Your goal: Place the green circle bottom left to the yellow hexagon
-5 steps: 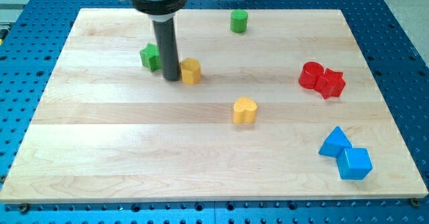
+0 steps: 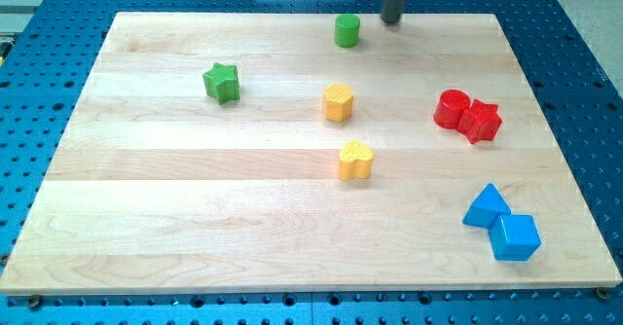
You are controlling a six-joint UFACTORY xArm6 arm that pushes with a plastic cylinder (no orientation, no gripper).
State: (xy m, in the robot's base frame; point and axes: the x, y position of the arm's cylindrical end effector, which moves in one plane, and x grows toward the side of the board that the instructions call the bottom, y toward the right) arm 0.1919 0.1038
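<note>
The green circle [image 2: 347, 30] stands near the top edge of the wooden board, a little right of centre. The yellow hexagon [image 2: 338, 102] sits below it, near the board's middle. My tip [image 2: 392, 19] is at the top edge of the board, just right of the green circle and slightly above it, apart from it by a small gap. The rod rises out of the view's top.
A green star [image 2: 222, 82] lies at upper left. A yellow heart [image 2: 355, 160] sits below the hexagon. A red cylinder [image 2: 452, 109] touches a red star [image 2: 481, 122] at right. A blue triangle [image 2: 486, 206] and blue cube [image 2: 514, 236] sit at lower right.
The rod has left the spot between the green star and the yellow hexagon and moved to the top edge, right of the green circle. The yellow hexagon now lies farther right.
</note>
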